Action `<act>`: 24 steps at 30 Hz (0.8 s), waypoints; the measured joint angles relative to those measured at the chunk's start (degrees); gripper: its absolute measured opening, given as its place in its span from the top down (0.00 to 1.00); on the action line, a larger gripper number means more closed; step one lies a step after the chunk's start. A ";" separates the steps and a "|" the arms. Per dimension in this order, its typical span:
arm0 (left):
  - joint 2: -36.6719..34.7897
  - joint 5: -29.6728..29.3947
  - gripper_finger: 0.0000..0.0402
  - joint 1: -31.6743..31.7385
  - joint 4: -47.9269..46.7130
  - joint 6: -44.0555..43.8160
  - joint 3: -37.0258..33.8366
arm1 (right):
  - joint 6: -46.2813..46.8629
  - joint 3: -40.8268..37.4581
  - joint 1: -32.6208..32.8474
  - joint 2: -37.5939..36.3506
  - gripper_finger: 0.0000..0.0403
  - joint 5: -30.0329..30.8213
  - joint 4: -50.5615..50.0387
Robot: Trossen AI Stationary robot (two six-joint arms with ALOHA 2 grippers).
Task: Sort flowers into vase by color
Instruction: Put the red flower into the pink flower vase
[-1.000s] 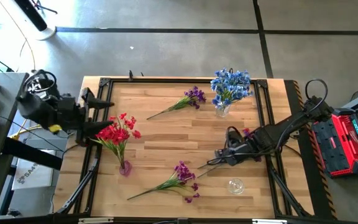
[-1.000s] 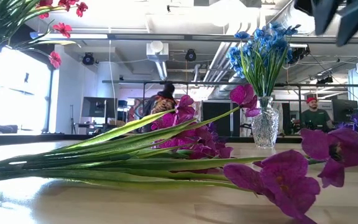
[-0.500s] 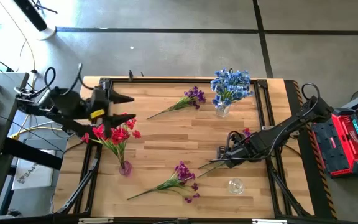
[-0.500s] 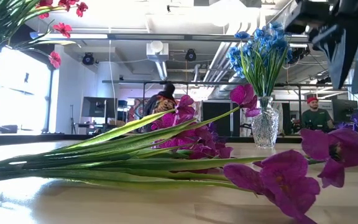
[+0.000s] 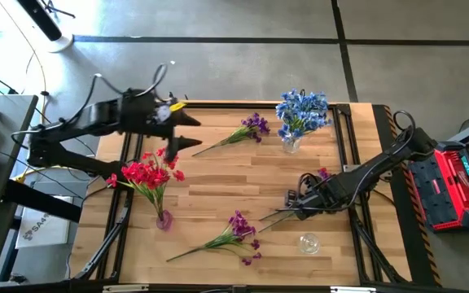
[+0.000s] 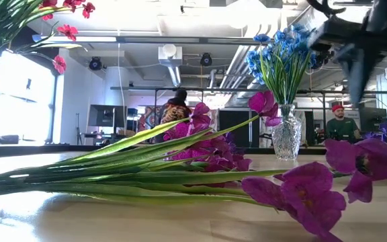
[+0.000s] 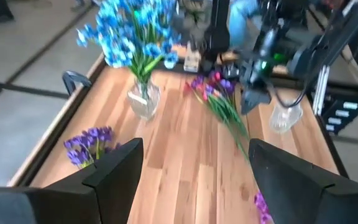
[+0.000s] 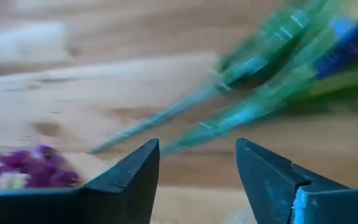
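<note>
Right gripper (image 5: 290, 205) hangs low over the wooden slatted table (image 5: 218, 175), fingers spread with nothing between them, just above the green stems of a purple flower spray (image 5: 312, 189) lying flat.

Left gripper (image 5: 187, 132) is up near the table's far left edge, fingers wide apart and empty. Red flowers (image 5: 149, 175) stand in a small vase at the left; blue flowers (image 5: 302, 112) fill a clear glass vase (image 5: 291, 144) at the far side. Two more purple sprays (image 5: 234, 232) lie loose on the wood, one near, one (image 5: 247, 129) far. An empty clear glass vase (image 5: 309, 242) sits near the front right.
</note>
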 joint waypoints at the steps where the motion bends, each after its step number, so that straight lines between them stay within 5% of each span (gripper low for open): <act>1: 1.07 1.16 0.31 0.87 -0.04 0.51 0.00 | -0.74 0.01 0.00 0.00 0.49 1.99 0.81; 8: 5.52 2.89 0.31 4.69 -1.21 1.79 -0.02 | 3.22 0.12 -0.38 1.04 0.55 7.36 3.33; 24: 6.32 2.86 0.31 14.77 -2.14 -1.93 -0.02 | 1.31 0.19 -3.64 12.31 0.64 -5.47 5.41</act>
